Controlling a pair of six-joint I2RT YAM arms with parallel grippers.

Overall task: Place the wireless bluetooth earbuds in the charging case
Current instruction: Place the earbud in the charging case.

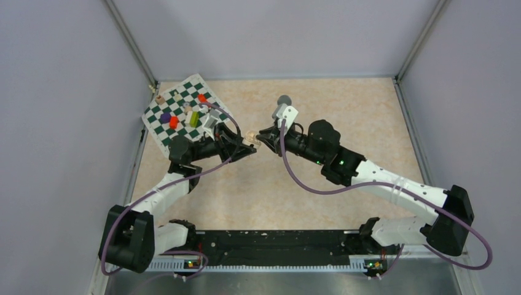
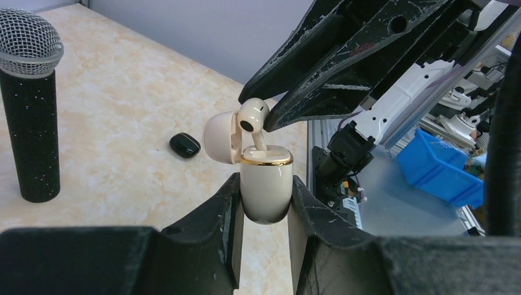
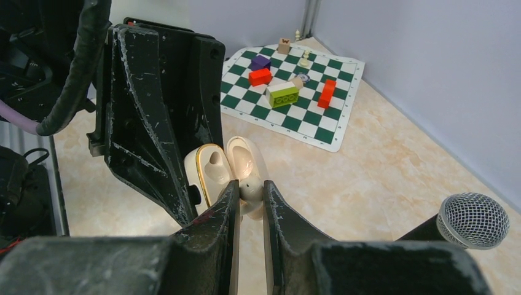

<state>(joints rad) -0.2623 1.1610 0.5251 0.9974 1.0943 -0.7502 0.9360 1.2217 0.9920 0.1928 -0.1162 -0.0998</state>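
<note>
Far left: chessboard mat [image 1: 184, 114] lying flat on the table [image 1: 344, 117], with coloured blocks [image 1: 174, 121] scattered on it.

Left of centre: left gripper [image 2: 264, 195] is clenched on the cream charging case [image 2: 265, 178]. The case is held above the table, gripped at both sides, with its lid hinged open.

Centre: a whitish earbud [image 2: 252, 117] sits directly over the case. Its stem reaches down to the open top and its head is above the gold rim.

Right of that: right gripper [image 3: 249, 192] pinches this earbud between its fingertips.

Beyond, on the table: a small black rounded item [image 2: 184, 145]; whether it is a bud or a case cannot be told.

Right, farther back: microphone [image 1: 284, 101], standing upright.
</note>
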